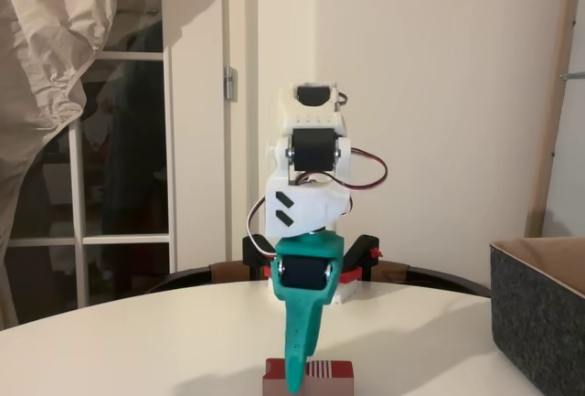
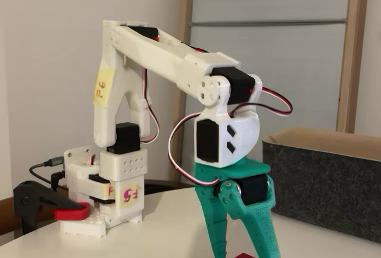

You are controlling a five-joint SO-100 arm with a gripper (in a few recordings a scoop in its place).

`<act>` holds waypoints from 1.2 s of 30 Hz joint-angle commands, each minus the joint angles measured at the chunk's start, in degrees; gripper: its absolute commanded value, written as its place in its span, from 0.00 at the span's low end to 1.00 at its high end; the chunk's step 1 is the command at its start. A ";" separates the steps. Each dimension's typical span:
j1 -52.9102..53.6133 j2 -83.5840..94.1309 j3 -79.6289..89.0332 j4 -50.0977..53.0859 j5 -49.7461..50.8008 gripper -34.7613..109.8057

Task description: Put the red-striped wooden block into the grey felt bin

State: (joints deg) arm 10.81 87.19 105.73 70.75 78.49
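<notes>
The red-striped wooden block (image 1: 320, 378) lies on the white table at the bottom edge of a fixed view, its striped patch facing up. My teal gripper (image 1: 294, 379) points down at a slant onto it, one finger overlapping the block's left part. From the side, the gripper (image 2: 246, 247) is open, its two fingers (image 2: 218, 234) spread wide. A sliver of the red block (image 2: 245, 255) shows low between them at the frame's bottom edge. The grey felt bin (image 1: 539, 318) stands to the right, apart from the gripper, and its tan inside shows at the rim (image 2: 324, 145).
The round white table (image 1: 155, 341) curves away behind the arm. The arm's white base (image 2: 113, 198) sits at the back of the table with a black-and-red clamp (image 2: 41, 204) beside it. A window and a pale curtain (image 1: 55, 58) are behind.
</notes>
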 commanded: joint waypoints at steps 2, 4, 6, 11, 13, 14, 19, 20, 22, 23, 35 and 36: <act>0.44 4.04 0.00 0.35 0.88 0.48; 0.62 4.57 0.00 0.35 0.97 0.48; 0.79 5.45 0.00 0.35 1.05 0.48; 0.88 6.50 0.09 1.67 1.23 0.48; 0.88 6.68 0.09 2.90 1.32 0.48; 0.88 6.86 0.09 3.69 1.32 0.48; 0.79 7.65 0.09 7.82 1.76 0.49; 0.79 7.73 0.09 8.44 1.85 0.49; 0.70 7.73 0.18 9.14 2.11 0.49; 0.62 7.73 0.26 9.32 2.20 0.49; -1.23 6.77 5.10 9.14 0.53 0.49; -1.58 6.68 5.36 9.05 0.09 0.49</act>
State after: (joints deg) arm 9.67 90.79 109.86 79.01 79.19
